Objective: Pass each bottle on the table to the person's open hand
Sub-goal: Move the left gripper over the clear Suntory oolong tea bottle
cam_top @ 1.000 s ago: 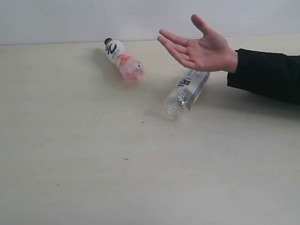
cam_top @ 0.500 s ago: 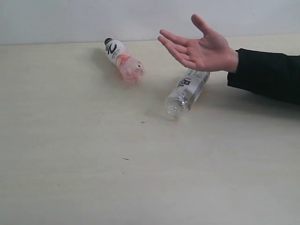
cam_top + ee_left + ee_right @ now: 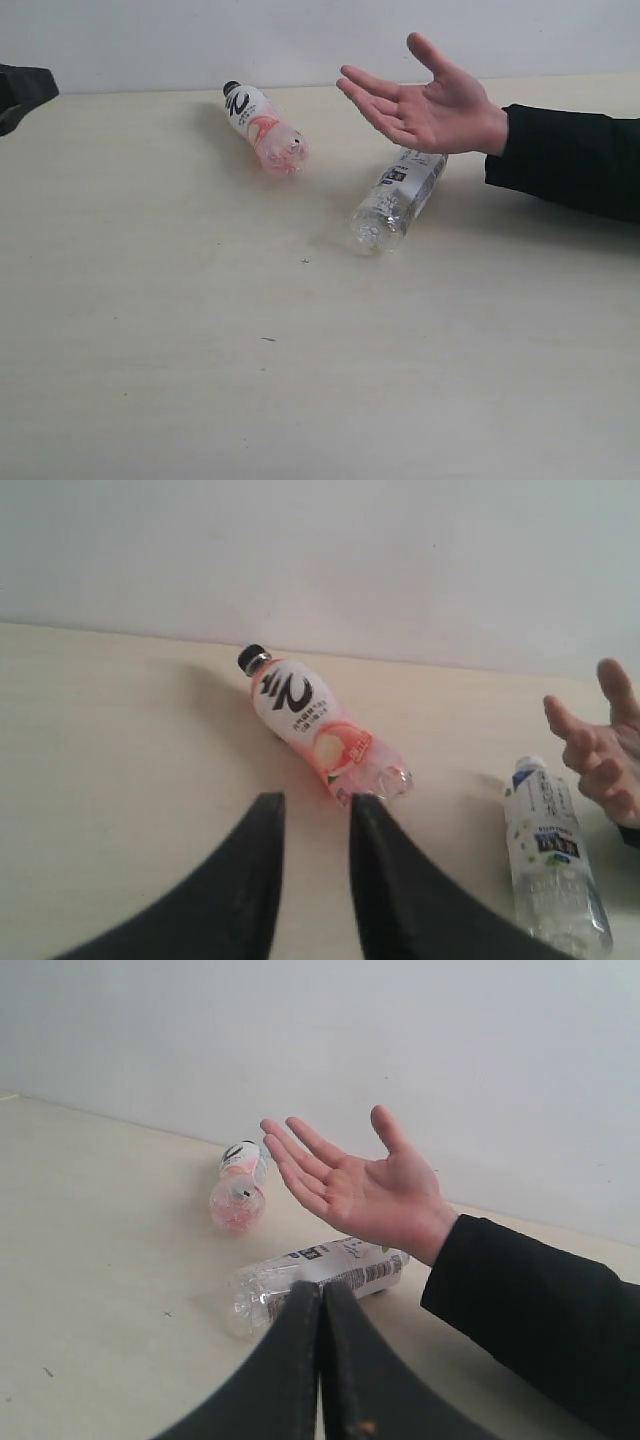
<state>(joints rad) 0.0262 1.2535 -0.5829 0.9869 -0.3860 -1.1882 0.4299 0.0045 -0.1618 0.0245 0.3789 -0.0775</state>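
The left gripper (image 3: 315, 805) has just entered the exterior view, its jaws newly parted and empty, so a pickup looks to be starting. It faces the pink bottle (image 3: 265, 130), which lies on the counter (image 3: 300, 380) beyond the open hand's (image 3: 425, 100) fingertips. The clear bottle (image 3: 397, 198) lies just under that hand. The right gripper (image 3: 320, 1290) has its jaws clenched, empty.

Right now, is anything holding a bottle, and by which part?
Nothing is held. The left gripper is open, the right gripper shut, both empty; the pinkish black-capped plastic bottle and clear plastic bottle lie on the pale table.
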